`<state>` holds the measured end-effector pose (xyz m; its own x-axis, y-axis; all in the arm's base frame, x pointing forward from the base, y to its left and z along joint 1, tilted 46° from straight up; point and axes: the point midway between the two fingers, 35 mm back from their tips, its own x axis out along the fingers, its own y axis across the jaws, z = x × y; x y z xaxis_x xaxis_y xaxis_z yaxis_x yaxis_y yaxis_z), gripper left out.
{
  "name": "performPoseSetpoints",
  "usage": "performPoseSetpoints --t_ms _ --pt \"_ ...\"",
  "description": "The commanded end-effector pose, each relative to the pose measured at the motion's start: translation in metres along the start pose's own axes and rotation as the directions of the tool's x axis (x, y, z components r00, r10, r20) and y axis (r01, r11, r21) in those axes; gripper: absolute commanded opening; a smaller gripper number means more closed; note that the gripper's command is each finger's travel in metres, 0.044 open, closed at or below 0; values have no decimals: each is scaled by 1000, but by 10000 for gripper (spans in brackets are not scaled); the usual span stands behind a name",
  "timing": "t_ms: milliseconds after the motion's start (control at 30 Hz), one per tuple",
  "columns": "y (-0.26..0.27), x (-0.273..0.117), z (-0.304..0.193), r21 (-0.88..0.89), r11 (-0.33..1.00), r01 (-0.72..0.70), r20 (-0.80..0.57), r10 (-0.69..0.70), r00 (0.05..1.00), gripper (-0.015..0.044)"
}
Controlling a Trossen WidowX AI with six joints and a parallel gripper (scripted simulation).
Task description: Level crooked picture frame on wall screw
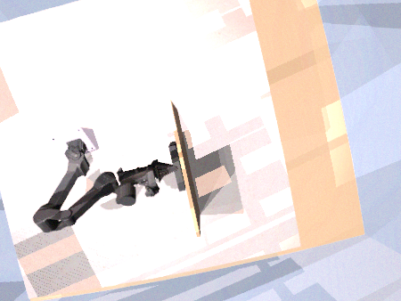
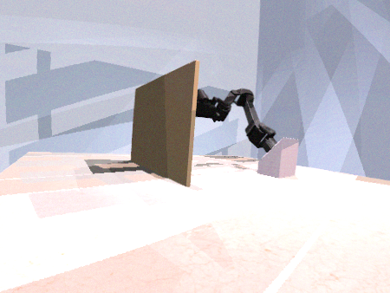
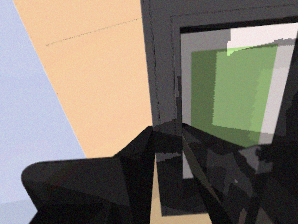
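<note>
The picture frame (image 1: 181,180) (image 3: 162,60) is dark, with a green picture on a pale ground, and hangs before the upright wall panel (image 1: 193,208) (image 2: 162,126) (image 3: 100,75). My gripper (image 1: 176,168) (image 3: 166,129) is shut on the frame's left side bar, as the wrist view shows, with one finger on each side of it. The bar's lower end shows below the fingertips. The screw and the notched strip are hidden. The frame's right part is cut off in the wrist view, and I cannot tell whether the frame is level.
The arm (image 1: 91,200) (image 2: 251,113) reaches to the panel from its pale wedge-shaped base (image 1: 90,138) (image 2: 279,160). The panel stands upright on the pale table top (image 1: 134,249) (image 2: 217,260). Patchy shadows lie on the table behind the panel.
</note>
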<state>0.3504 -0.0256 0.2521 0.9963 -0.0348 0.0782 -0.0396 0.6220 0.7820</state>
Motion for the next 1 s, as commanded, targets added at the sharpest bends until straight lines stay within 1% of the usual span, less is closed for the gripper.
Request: performPoseSetpoints --t_ms 0,967 --pt "7 0 1 -6 1000 -19 2 19 1000 0" --pt "4 0 0 -6 1000 -19 2 19 1000 0"
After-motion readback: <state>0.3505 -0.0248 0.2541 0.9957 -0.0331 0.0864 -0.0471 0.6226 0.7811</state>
